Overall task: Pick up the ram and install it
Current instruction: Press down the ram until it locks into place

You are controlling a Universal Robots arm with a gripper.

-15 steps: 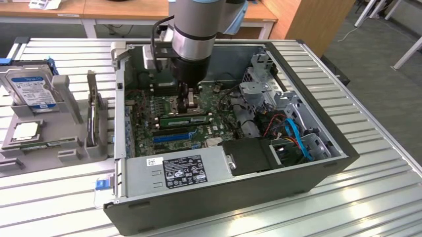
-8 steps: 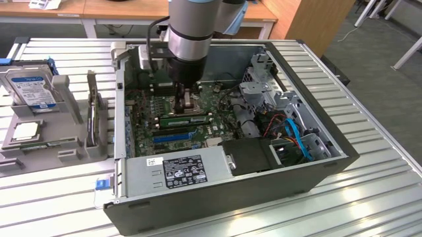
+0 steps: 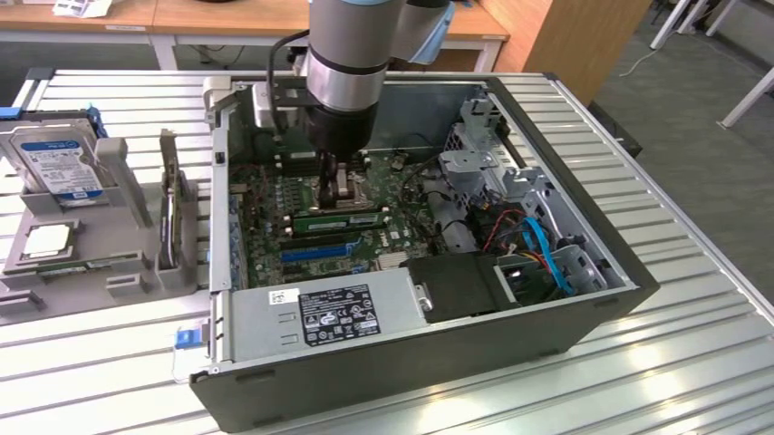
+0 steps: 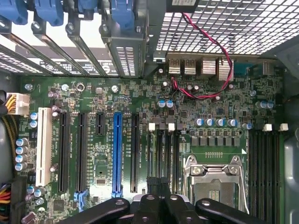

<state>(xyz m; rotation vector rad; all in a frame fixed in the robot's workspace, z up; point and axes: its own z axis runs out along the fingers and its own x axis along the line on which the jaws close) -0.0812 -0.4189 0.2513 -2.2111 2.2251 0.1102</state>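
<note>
Fingers (image 4: 148,205) shut, pressed tight together, reaching straight down from the arm (image 3: 351,72) into the open computer case (image 3: 484,344) that lies on its side on the slatted surface (image 3: 677,362).

Ram (image 3: 339,220) is inside the case, standing on edge on the motherboard (image 4: 93,154) in the run of memory slots (image 4: 163,154) between the blue slot (image 4: 117,154) and the processor socket (image 4: 212,179). Its long axis runs from the exterior view's left to the exterior view's right, along the slots. It sits right at the fingertips, directly beneath them and a shade toward the power supply (image 3: 326,313). Fingers meet it near the middle of its length, not at either end.

Hard to make out: whether the closed fingers pinch the stick's top edge or merely bear down on it. The contact point is in sight but small in the exterior view, and in the wrist view the finger bases cover that stretch of the slots. Cannot tell either whether the stick is fully seated or whether the end clips have latched; my guess is that it is at least entered in its slot, since it stands upright and level.

Hard drive (image 3: 54,163) stands in its holder well apart, outside the case on the exterior view's left.
</note>
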